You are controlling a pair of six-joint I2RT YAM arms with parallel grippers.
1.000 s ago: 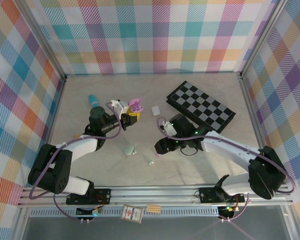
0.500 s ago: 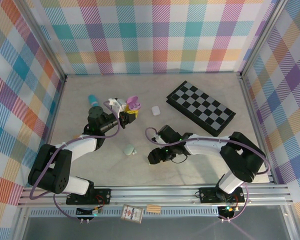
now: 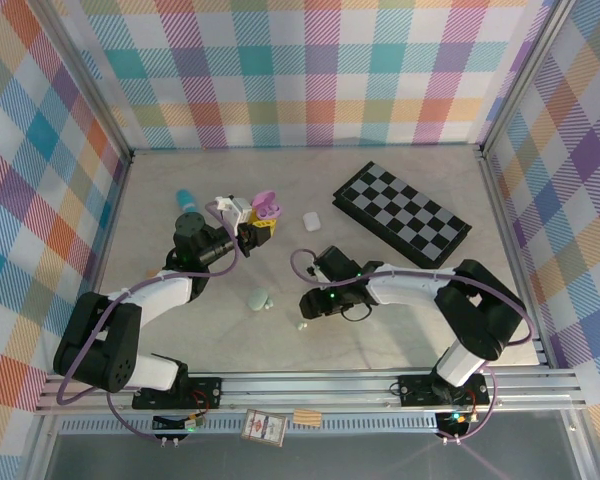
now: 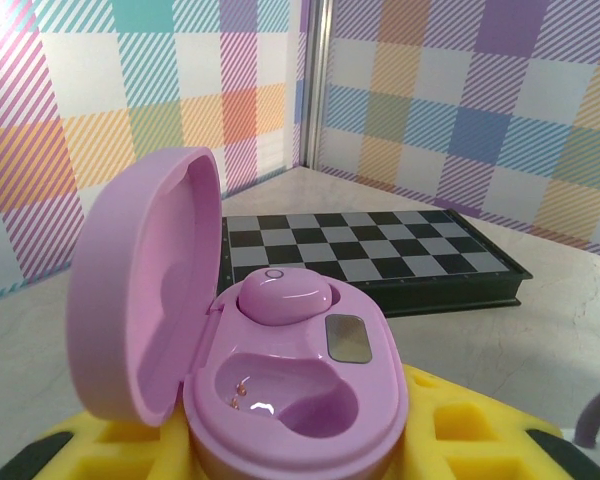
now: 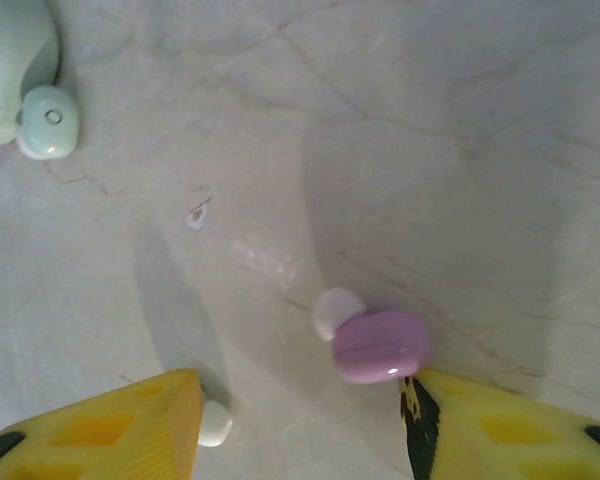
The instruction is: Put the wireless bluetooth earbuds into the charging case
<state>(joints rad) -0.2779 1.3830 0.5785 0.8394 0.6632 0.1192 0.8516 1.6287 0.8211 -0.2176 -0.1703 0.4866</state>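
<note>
A black-and-grey chessboard [image 3: 400,215] lies flat and skewed at the far right of the marbled tabletop [image 3: 410,330]. A small teal object [image 3: 185,197] sits far left. Plaid walls [image 3: 310,70] enclose it.

left arm [image 3: 165,290] reaching forward | left jaws clamped | right arm [image 3: 410,288] folded leftward | right jaws parted, downward

Bright, even overhead light, soft faint shadows under the arms on the pale tabletop [image 3: 240,340], small glare spots on the lilac case [image 4: 310,400] and lilac bud [image 5: 382,345], right wrist view soft-focus with broad grey shadows, left wrist view's far walls slightly washed out.
</note>
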